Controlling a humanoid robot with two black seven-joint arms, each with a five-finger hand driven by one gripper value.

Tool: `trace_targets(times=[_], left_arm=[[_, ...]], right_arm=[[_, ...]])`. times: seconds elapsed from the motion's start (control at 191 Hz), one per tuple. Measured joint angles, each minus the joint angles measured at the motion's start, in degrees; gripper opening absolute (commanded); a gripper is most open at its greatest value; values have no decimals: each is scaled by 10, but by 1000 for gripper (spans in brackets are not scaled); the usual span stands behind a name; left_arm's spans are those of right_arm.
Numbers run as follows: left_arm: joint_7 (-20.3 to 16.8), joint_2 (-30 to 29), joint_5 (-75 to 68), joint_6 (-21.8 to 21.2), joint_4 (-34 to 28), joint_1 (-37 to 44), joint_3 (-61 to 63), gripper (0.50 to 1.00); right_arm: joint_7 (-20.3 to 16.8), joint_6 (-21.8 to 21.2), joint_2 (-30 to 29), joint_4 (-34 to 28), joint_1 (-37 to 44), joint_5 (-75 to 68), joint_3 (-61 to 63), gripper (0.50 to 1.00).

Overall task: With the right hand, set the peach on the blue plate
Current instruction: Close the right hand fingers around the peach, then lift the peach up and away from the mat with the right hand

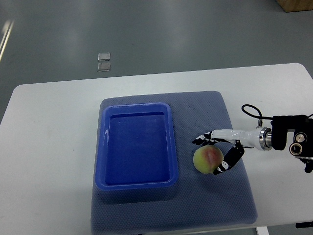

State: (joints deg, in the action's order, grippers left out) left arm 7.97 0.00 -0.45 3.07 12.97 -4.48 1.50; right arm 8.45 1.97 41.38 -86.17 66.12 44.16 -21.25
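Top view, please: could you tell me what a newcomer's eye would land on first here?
Most striking is the deep blue plate, an empty rectangular tray on the left half of a grey-blue mat on the white table. Just to its right, on the mat, lies the yellow-red peach. The right hand, reaching in from the right edge, has its black-tipped fingers curled around the peach's far and right sides.

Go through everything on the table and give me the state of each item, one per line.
peach: on the mat, beside the plate, not on it.
blue plate: upright, empty.
right hand: fingers curled around the peach.
grey mat: flat under the plate and the peach.
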Motion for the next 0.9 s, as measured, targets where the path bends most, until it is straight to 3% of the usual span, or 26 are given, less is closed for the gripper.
trace_targets(times=[0.021, 0.073, 0.079, 0.126, 0.183, 0.283, 0.524, 0.764, 0.901], left_arm=[[0, 0, 0, 0, 0, 0, 0, 1000], [0, 0, 0, 0, 0, 0, 0, 1000], [0, 0, 0, 0, 0, 0, 0, 1000], [0, 0, 0, 0, 0, 0, 0, 1000], [0, 0, 0, 0, 0, 0, 0, 1000], [0, 0, 0, 0, 0, 0, 0, 1000], [0, 0, 0, 0, 1, 0, 0, 1000], [0, 0, 0, 0, -1, 0, 0, 1000], [0, 0, 0, 0, 3, 0, 0, 1000]], right_arm=[[1, 3, -2, 2, -3, 0, 0, 842], [6, 14, -6, 4, -10, 0, 1, 842], [6, 15, -7, 4, -10, 0, 1, 771], [9, 22, -8, 5, -13, 1, 1, 738], [11, 30, -10, 8, -15, 1, 1, 640], [13, 34, -7, 8, -15, 11, 1, 543], [18, 24, 26, 3, 35, 23, 1, 529], [20, -67, 102, -5, 195, -6, 40, 533], [18, -93, 112, -5, 255, -38, 42, 537]])
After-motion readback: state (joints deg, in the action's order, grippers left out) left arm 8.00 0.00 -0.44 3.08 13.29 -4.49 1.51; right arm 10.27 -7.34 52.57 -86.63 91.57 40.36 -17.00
